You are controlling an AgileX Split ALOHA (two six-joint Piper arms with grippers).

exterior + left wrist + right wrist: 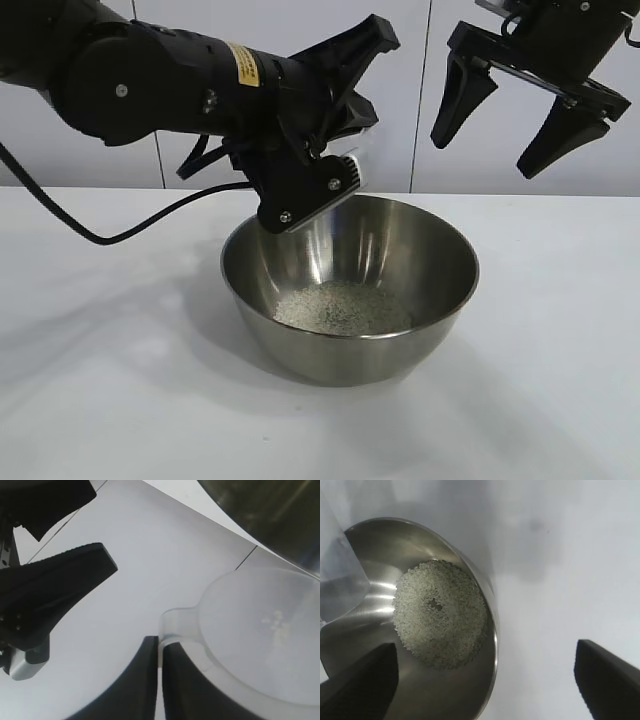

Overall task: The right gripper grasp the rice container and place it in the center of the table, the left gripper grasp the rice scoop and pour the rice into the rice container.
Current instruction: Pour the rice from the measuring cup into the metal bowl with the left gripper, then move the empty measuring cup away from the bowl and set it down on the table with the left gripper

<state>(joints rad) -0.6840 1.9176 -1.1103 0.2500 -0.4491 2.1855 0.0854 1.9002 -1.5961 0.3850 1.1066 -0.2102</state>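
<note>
The rice container [350, 290], a large steel bowl, stands mid-table with a pale pile of rice [343, 307] in its bottom. My left gripper [366, 112] is above the bowl's back rim. It is shut [159, 647] on the handle tab of the clear rice scoop [260, 635], which is tipped over and holds only a few grains. The scoop shows faintly in the exterior view [355, 167]. My right gripper [515, 110] is open and empty, raised above the bowl's right side. Its wrist view [485, 650] looks down on the bowl [492, 630], the rice [440, 612] and the scoop [340, 580].
The white table [560, 380] spreads around the bowl. A black cable [90, 232] hangs from the left arm in a loop at the left. The right gripper's fingers [60, 580] show in the left wrist view, and the bowl's inner wall [270, 510] beyond the scoop.
</note>
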